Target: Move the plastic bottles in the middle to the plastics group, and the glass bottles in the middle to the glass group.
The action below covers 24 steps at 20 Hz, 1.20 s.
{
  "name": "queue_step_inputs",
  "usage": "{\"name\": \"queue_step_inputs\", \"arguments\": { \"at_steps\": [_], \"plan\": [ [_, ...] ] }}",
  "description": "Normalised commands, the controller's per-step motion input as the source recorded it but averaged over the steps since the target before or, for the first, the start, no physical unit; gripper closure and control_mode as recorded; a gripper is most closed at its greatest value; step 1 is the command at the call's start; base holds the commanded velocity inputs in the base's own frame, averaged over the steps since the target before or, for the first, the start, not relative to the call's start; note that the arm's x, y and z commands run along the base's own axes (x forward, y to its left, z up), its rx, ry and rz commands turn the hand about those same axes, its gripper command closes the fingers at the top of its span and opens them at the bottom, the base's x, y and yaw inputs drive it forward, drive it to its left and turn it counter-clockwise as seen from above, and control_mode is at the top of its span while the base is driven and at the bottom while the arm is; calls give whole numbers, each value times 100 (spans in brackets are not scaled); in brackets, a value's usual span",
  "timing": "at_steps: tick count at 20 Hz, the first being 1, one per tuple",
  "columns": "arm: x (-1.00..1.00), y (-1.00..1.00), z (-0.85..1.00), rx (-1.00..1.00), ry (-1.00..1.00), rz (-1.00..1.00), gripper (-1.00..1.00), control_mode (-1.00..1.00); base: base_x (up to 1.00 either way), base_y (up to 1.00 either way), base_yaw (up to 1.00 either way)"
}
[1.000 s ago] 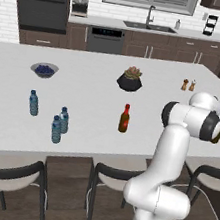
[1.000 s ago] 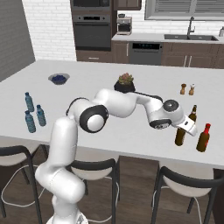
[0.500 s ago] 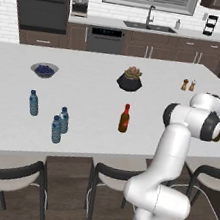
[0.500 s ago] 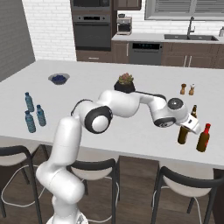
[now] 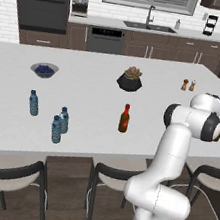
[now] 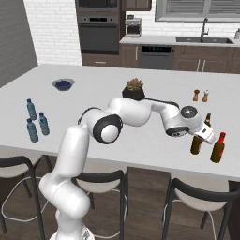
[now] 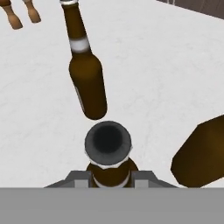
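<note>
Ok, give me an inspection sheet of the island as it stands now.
Surface: white island top, bare between groups.
Job's things: three water bottles at left; red-topped bottle alone mid-counter; glass group at right, held bottle standing among them.
Clutter: berry bowl, plant pot, shakers.
Grippers: gripper shut on the held bottle's neck.
Cables: nothing seen.
Surroundings: stools, oven, sink.

Beside the held bottle [image 7: 107, 151], whose body lies hidden under its own cap and neck, a dark bottle [image 7: 199, 151] runs off the hand view's right edge — and the finger tips [image 7: 78, 178] show above the grey band, one on each side of the held bottle's neck.
</note>
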Motion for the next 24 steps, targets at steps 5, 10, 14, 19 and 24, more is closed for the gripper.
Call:
{"name": "queue_step_inputs", "arguments": {
  "at_steps": [5, 10, 14, 19, 24],
  "plan": [
    [6, 0, -30, 0, -1, 0, 100, -100, 0, 0, 0],
    [0, 0, 0, 0, 0, 0, 100, -100, 0, 0, 0],
    [0, 0, 0, 0, 0, 0, -100, -100, 0, 0, 0],
    [0, 0, 0, 0, 0, 0, -100, -100, 0, 0, 0],
    [0, 0, 0, 0, 0, 0, -100, -100, 0, 0, 0]
  ]
}}
